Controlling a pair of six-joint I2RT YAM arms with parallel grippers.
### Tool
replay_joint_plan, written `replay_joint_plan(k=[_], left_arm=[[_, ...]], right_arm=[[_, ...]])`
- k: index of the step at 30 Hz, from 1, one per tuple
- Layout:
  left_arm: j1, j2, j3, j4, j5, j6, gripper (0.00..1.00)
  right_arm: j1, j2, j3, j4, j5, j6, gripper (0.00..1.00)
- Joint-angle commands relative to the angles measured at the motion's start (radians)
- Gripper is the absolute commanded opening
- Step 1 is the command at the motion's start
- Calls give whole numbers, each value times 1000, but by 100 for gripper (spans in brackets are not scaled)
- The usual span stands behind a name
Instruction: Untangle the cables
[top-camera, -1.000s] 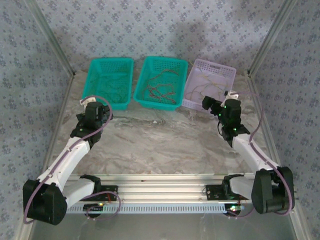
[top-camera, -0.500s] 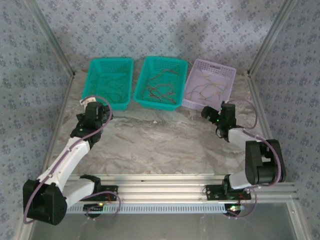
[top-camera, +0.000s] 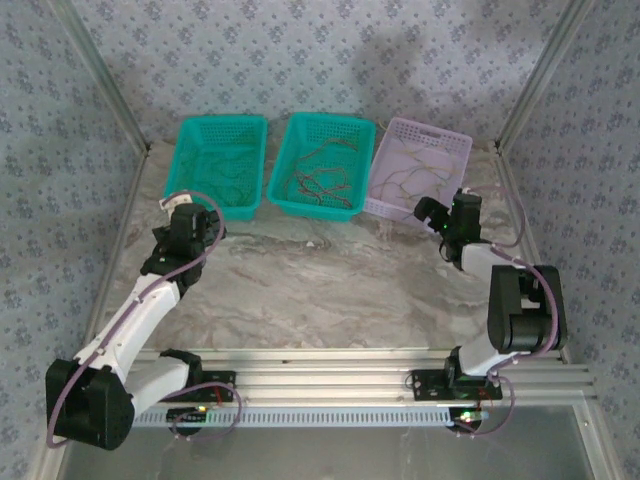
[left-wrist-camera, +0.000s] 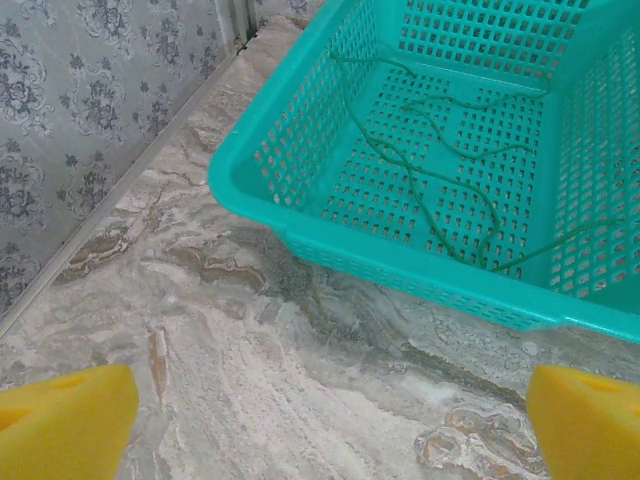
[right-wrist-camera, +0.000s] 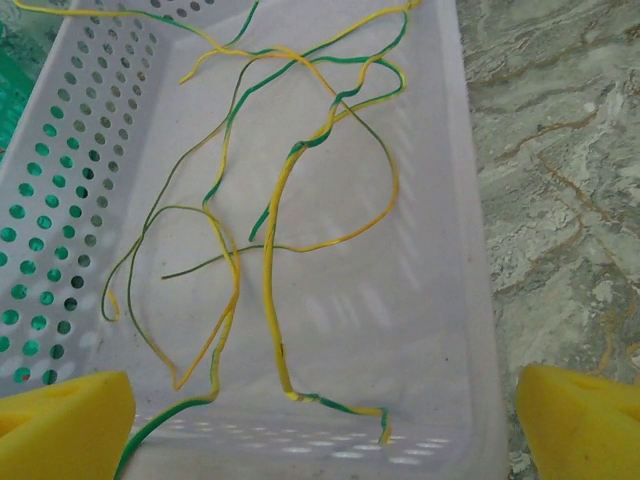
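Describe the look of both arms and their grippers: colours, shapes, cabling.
The left arm and right arm match: white links between bulky black joint housings, with a pale pinkish cable looping beside each. The left gripper and right gripper are black-bodied, with two fingers ending in yellow wedge-shaped pads.

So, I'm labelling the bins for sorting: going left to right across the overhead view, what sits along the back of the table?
Teal basket with green cables → second teal basket with reddish cables → lavender basket with yellow-green cables.
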Motion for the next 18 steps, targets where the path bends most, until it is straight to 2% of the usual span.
replay_joint_plan(k=[1, 5, 9, 13, 18], left_arm=[[4, -4, -7, 22, -20, 14, 100], [4, -3, -4, 19, -13, 11, 100], [4, -15, -9, 23, -15, 14, 100], [4, -8, -6, 25, -7, 12, 100], [4, -6, -1, 24, 4, 9, 100]], right_arm=[[-7, 20, 10, 36, 32, 2, 100], [0, 7, 20, 11, 57, -17, 100], [52, -152, -93, 71, 177, -30, 100], [129, -305, -111, 13, 282, -85, 100], [175, -365, -104, -60, 224, -62, 100]])
